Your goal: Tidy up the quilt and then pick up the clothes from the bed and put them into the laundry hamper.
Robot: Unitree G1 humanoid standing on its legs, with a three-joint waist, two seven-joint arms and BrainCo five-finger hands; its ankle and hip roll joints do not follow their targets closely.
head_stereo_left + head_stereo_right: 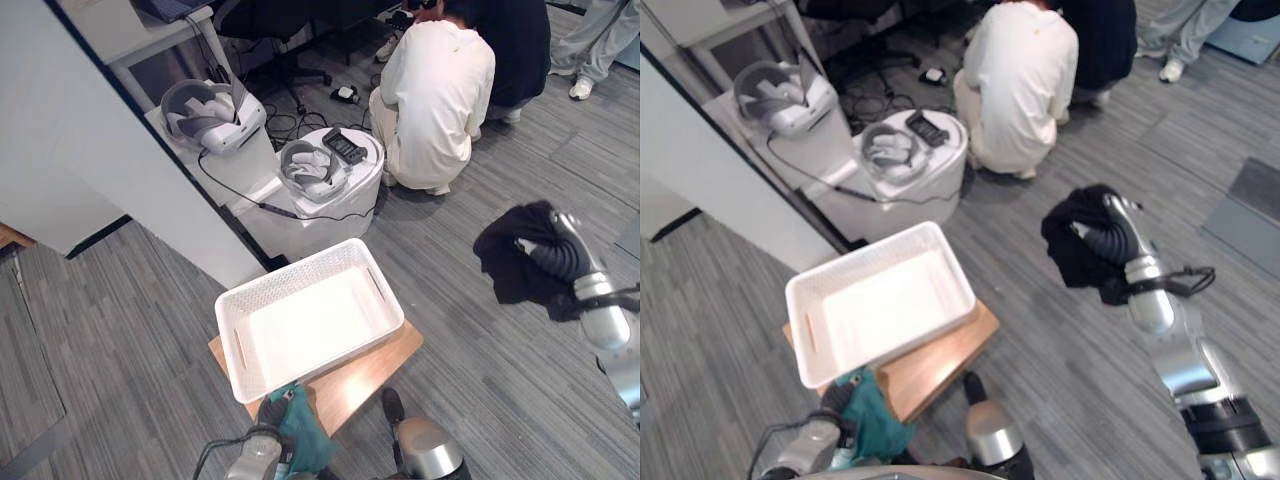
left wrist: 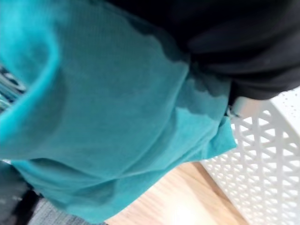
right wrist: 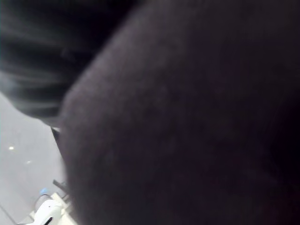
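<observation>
My right hand point(image 1: 560, 255) is out to the right above the floor, shut on a black garment point(image 1: 505, 265) that hangs bunched from it; that dark cloth point(image 3: 187, 117) covers the right wrist view. My left hand point(image 1: 270, 412) is low at the front, just short of the near edge of the white lattice hamper point(image 1: 310, 325), and is shut on a teal garment point(image 1: 305, 435). In the left wrist view the teal cloth point(image 2: 117, 117) hangs beside the hamper's wall point(image 2: 267, 159). The hamper is empty and rests on a low wooden stool point(image 1: 370, 370).
A person in white point(image 1: 435, 100) crouches on the grey floor beyond the hamper, with another person in dark clothes next to them. Two white stands holding headsets point(image 1: 320, 170) are at the back, beside a white partition point(image 1: 110, 170). Open floor lies between the hamper and my right hand.
</observation>
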